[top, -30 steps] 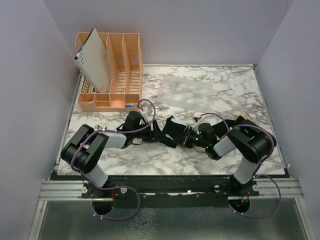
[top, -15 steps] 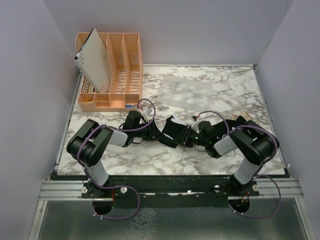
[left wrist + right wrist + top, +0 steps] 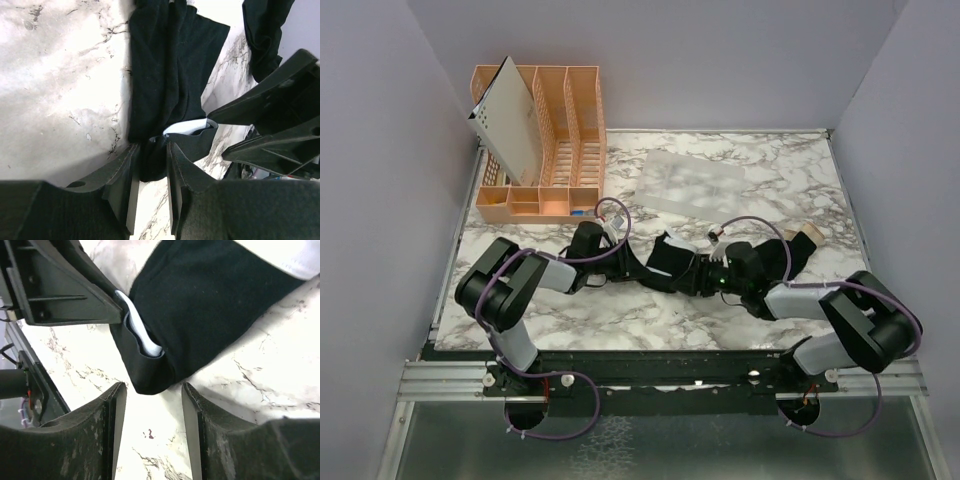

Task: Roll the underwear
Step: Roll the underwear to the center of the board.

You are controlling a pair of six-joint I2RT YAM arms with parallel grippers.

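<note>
Plainly, the left gripper (image 3: 150,182) is drawn in narrow on one end of the underwear (image 3: 165,75). Black cloth runs down between its fingers (image 3: 122,185) and bunches there, with a white inner patch showing just above the pinch. The right gripper (image 3: 152,412) stands with its jaws apart and holds nothing. A folded corner of the same garment lies right at their mouth, and neither finger seems to press it.

Seen from above, the two grippers meet almost nose to nose at the middle of the worktop (image 3: 620,320), somewhat toward its near edge. The garment lies there between them, reaching a little toward the far edge. It looks gathered lengthwise into a loose, creased strip, but no turn of a roll shows.

A second pair (image 3: 782,256) lies nearer the right edge beside the right arm, its tan band toward the far side. It is crumpled and, as far as I can tell, not rolled.

I judge the task to be at an early stage: one piece is gripped by an end and roughly narrowed, and the rolling of both is left to do. An orange rack (image 3: 555,140) stands at the far left corner.
</note>
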